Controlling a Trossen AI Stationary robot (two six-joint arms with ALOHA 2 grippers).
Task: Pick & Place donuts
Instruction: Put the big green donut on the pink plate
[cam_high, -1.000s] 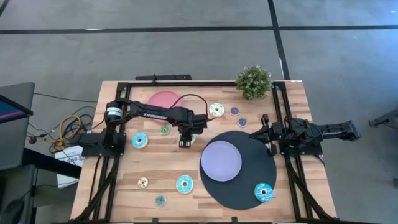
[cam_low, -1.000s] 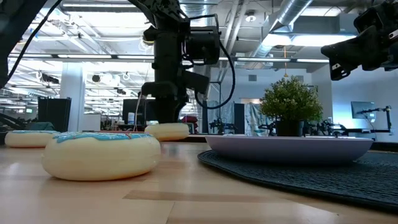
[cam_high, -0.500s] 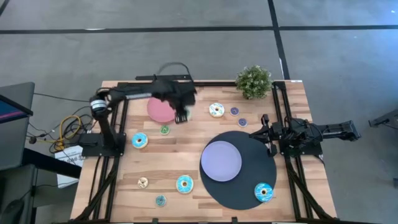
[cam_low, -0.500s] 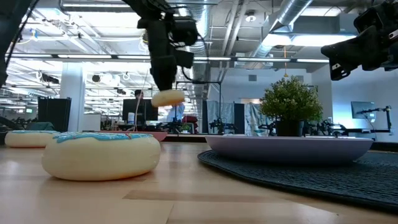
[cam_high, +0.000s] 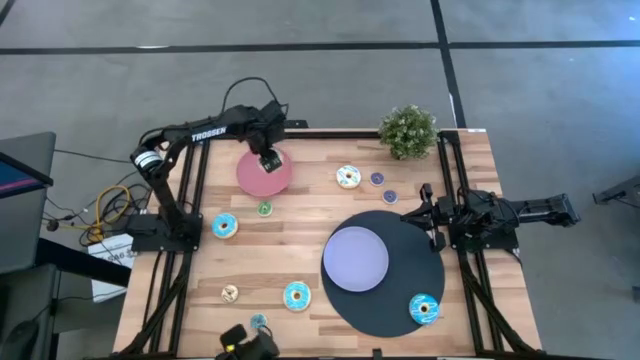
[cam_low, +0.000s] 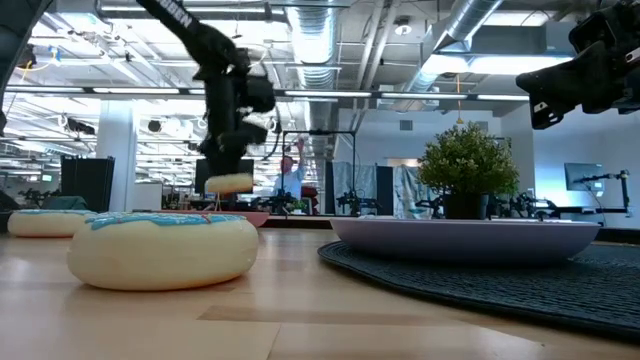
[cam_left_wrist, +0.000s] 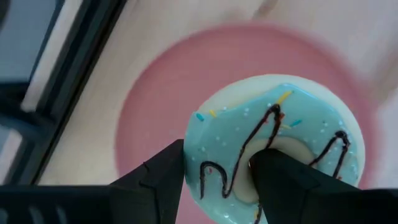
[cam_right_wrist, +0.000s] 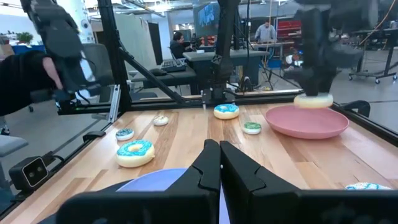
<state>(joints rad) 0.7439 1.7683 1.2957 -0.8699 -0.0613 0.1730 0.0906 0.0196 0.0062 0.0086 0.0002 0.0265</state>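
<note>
My left gripper (cam_high: 268, 160) is shut on a teal-iced donut (cam_left_wrist: 280, 143) with dark squiggles and hangs over the round pink plate (cam_high: 255, 178) at the table's far left. The low view shows the donut (cam_low: 229, 183) held clear of the plate; the right wrist view shows it (cam_right_wrist: 314, 99) above the plate (cam_right_wrist: 308, 122). My right gripper (cam_right_wrist: 219, 167) is shut and empty, waiting at the table's right side (cam_high: 428, 214). Several more donuts lie flat on the wood, among them a teal one (cam_high: 225, 226), a small green one (cam_high: 265, 209) and a cream one (cam_high: 348, 177). My left gripper holds the donut by one side of its ring (cam_left_wrist: 217, 168). One finger (cam_left_wrist: 283, 177) is in the hole and the other (cam_left_wrist: 155, 183) is against the outer rim. The fingers come from above, pointing down. The donut lies level, lifted clear above the pink plate.
A lavender plate (cam_high: 355, 258) sits on a dark round mat (cam_high: 395, 300), which also carries a teal donut (cam_high: 424, 308). A potted plant (cam_high: 408, 130) stands at the far edge. More donuts lie near the front (cam_high: 296, 296). A dark object (cam_high: 245, 345) shows at the near edge.
My left gripper has lifted the donut off the wood at mid-table and carried it toward the far-left corner; it is now over the pink plate. It has stayed shut on the donut. A dark object has appeared at the near edge.
</note>
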